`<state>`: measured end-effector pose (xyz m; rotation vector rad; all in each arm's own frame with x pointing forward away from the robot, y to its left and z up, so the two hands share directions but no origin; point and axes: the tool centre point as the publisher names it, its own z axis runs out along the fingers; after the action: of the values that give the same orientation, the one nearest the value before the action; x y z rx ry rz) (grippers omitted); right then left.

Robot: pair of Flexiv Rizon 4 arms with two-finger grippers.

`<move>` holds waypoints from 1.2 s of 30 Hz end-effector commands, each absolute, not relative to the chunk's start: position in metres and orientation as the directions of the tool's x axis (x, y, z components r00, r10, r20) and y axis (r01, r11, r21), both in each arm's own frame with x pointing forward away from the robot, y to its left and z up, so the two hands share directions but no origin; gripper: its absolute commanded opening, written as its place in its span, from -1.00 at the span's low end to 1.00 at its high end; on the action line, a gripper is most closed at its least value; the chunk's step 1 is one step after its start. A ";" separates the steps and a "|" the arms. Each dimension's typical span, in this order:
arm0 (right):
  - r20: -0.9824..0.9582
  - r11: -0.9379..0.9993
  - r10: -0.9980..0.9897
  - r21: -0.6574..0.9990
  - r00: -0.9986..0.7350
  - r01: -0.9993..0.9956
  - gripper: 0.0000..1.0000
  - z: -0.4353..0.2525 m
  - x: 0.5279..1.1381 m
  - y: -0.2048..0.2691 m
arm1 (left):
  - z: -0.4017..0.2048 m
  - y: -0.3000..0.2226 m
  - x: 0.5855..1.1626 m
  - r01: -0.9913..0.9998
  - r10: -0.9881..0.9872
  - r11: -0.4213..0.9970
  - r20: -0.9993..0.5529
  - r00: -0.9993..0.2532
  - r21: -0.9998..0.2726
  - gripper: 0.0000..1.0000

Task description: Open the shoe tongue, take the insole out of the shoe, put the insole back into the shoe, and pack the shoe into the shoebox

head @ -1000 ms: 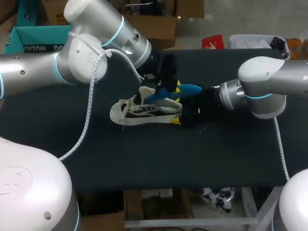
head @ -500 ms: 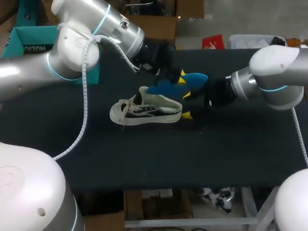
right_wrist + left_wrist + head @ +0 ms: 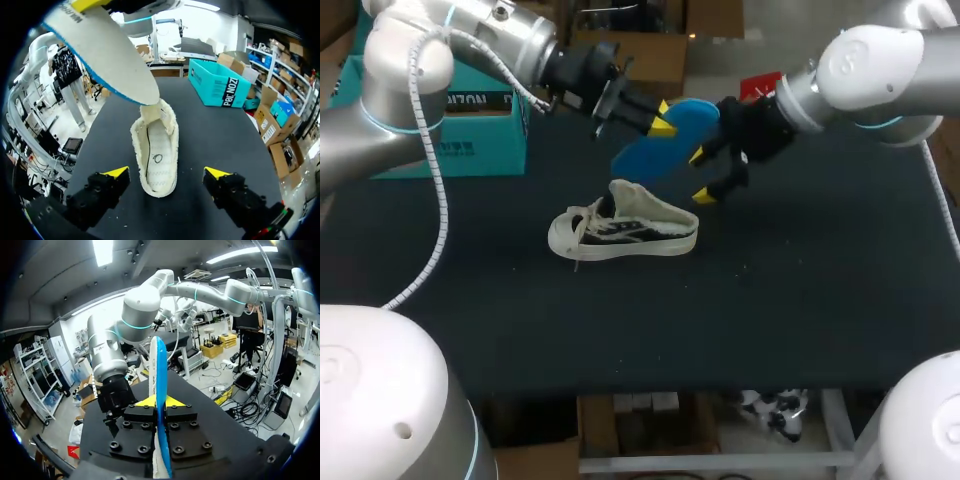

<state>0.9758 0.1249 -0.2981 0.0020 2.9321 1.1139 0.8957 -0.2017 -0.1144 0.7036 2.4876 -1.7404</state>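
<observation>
1. Since a second ago, the left claw point(image 3: 660, 124) has lifted the blue foam insole point(image 3: 648, 155) clear of the shoe to the frame's upper middle, and it stays clamped on the insole.
2. The right claw point(image 3: 703, 175) has risen beside the insole, fingers spread, holding nothing.
3. The cream lace-up shoe point(image 3: 625, 225) stands mid-frame on the black worktop point(image 3: 770, 300).
4. The teal cardboard shoebox point(image 3: 470, 130) sits upper left.

Black table point(image 3: 800, 300), white shoe point(image 3: 625, 232) upright near its middle, teal shoebox point(image 3: 470, 130) at far left corner

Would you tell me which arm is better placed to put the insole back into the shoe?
Left: the left gripper is shut on the insole above the shoe; the right gripper is open.
</observation>
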 end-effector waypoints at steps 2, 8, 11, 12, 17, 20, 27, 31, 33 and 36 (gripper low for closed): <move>0.065 0.925 -0.045 0.380 -0.997 -0.017 1.00 -0.287 0.993 0.147 | -0.107 -0.168 0.903 0.346 0.353 0.197 -0.263 -0.898 -0.917 -1.00; 0.091 0.956 -0.066 0.292 -0.994 -0.037 1.00 -0.292 0.995 0.167 | -0.104 -0.132 0.894 0.332 0.311 0.170 -0.269 -0.911 -0.928 -1.00; 0.107 0.967 -0.066 0.250 -0.992 -0.037 1.00 -0.297 0.992 0.176 | -0.105 -0.115 0.886 0.332 0.290 0.170 -0.275 -0.917 -0.928 -1.00; 0.111 0.970 -0.067 0.238 -0.992 -0.039 1.00 -0.299 0.991 0.179 | -0.105 -0.111 0.884 0.331 0.283 0.173 -0.275 -0.919 -0.928 -1.00; 0.110 0.988 -0.045 0.154 -0.993 -0.028 1.00 -0.302 0.985 0.192 | -0.108 -0.082 0.872 0.324 0.229 0.181 -0.280 -0.932 -0.929 -1.00; 0.094 0.993 -0.037 0.118 -0.995 -0.026 1.00 -0.308 0.981 0.200 | -0.113 -0.064 0.867 0.313 0.196 0.187 -0.276 -0.941 -0.931 -1.00; 0.062 0.999 -0.025 0.042 -0.998 -0.023 1.00 -0.327 0.978 0.211 | -0.130 -0.022 0.860 0.271 0.133 0.191 -0.249 -0.959 -0.943 -1.00; 0.032 1.000 -0.008 0.022 -0.999 -0.008 1.00 -0.337 0.980 0.211 | -0.141 -0.008 0.852 0.254 0.105 0.202 -0.237 -0.966 -0.946 -1.00; 0.019 1.000 0.002 0.007 -1.000 0.002 1.00 -0.339 0.982 0.212 | -0.146 -0.003 0.849 0.247 0.096 0.206 -0.231 -0.968 -0.947 -1.00; 0.007 1.000 0.011 0.004 -1.000 0.011 0.69 -0.342 0.985 0.211 | -0.149 0.006 0.846 0.239 0.083 0.210 -0.227 -0.970 -0.948 -1.00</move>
<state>0.9860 0.2081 -0.3393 0.0008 3.1527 0.1126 0.8538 -0.0006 -0.1471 0.4058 2.4016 -1.8934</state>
